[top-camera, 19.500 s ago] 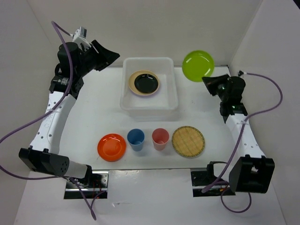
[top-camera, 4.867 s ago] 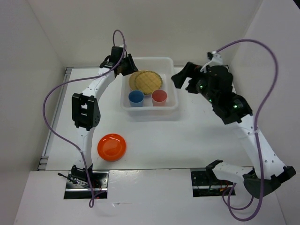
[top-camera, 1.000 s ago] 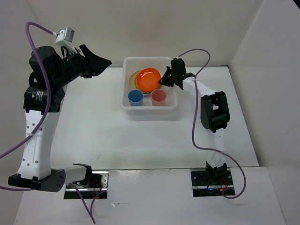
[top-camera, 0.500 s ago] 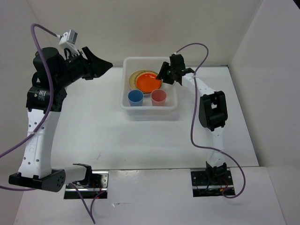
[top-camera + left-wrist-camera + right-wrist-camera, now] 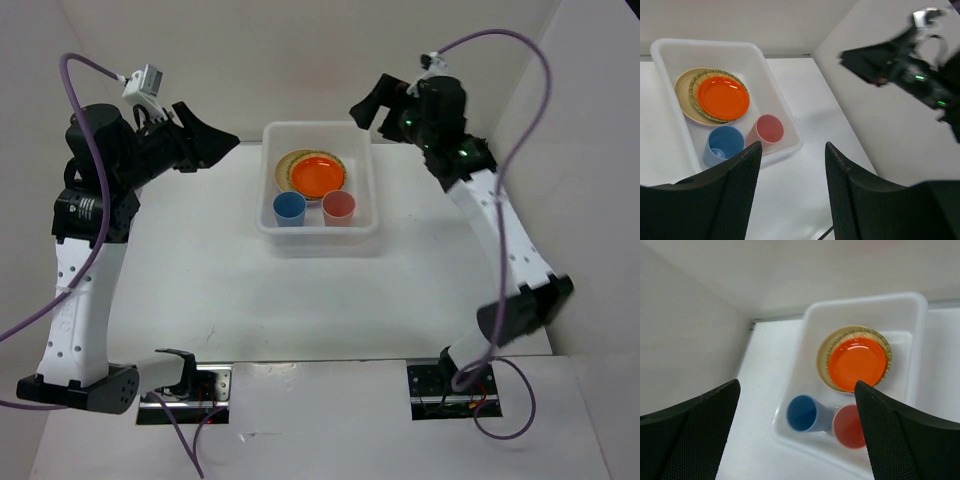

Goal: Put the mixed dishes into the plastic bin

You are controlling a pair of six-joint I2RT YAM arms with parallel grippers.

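Release of small round orange plate (image 5: pixel 318 175) noted. 1 second back the right gripper (image 5: pixel 364 106) held this plate tilted over the right side of the white translucent rectangular plastic bin (image 5: pixel 318 128). Now the plate lies flat in the far half of the bin, and the gripper has lifted away, up and to the right of the rim.

- Right gripper: jaws spread wide, nothing between them. The wrist view looks down on the bin through the gap.
- Left gripper (image 5: pixel 218 142): raised at the left, well apart from the bin, jaws parted and empty. Pose much as it was 1 second ago.
- Stack: the orange plate sits on the woven tan disc (image 5: pixel 694 87), with only the disc's edge showing around it. The rim of a pale yellow plate (image 5: pixel 681 90) shows beneath. Anything lower in the stack is hidden.
- Cups: the blue cup (image 5: pixel 289 208) and pink-red cup (image 5: pixel 339 206) stand side by side in the near half of the bin.

Judgement: every dish in view is now inside the bin, so the task looks finished or nearly so. What remains is probably just bringing both arms back.
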